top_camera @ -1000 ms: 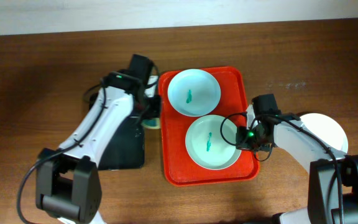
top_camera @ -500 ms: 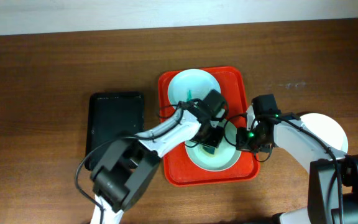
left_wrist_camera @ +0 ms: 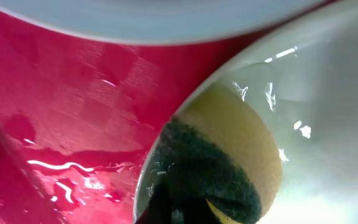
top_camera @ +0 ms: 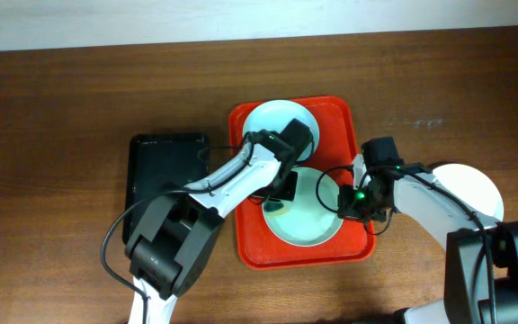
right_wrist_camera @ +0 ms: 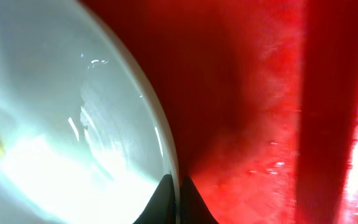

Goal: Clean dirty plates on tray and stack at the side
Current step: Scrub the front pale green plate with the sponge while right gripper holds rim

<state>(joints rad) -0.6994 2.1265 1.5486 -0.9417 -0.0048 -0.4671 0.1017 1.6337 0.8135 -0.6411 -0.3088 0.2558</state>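
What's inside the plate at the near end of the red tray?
A yellow-and-green sponge, held by the left gripper, lies in the plate. Anything under it is hidden.

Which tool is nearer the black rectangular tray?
Left: left tool holds a yellow sponge in the mint round plate, right of the black rectangular tray; right tool grips that plate's right rim.

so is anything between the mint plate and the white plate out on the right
Only the tray's raised right rim lies between the mint plate and the white plate. The right arm also stretches over that gap. Nothing else is visible there.
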